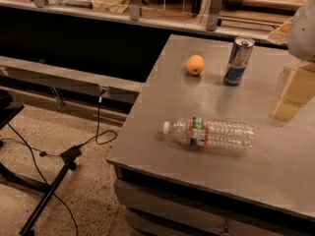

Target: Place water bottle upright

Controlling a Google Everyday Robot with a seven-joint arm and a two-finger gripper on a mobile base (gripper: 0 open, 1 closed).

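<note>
The water bottle [209, 133] lies on its side on the grey worktop [236, 173], toward the front edge. Its white cap points at the left edge and its base at the right. It is clear and ribbed, and its label band is red, white and blue-green. The print on the band is too small for me to read.

Farther back, near the far edge, a blue-and-silver drink can [238, 62] stands upright. It carries a red mark in the Red Bull pattern, though I cannot make out the lettering. Just to its left, apart from it, sits an orange fruit [195, 64].

The gripper [290, 100] is at the right edge of the worktop, tan and blocky, well clear of the bottle and holding nothing I can see. It is fully open.
</note>
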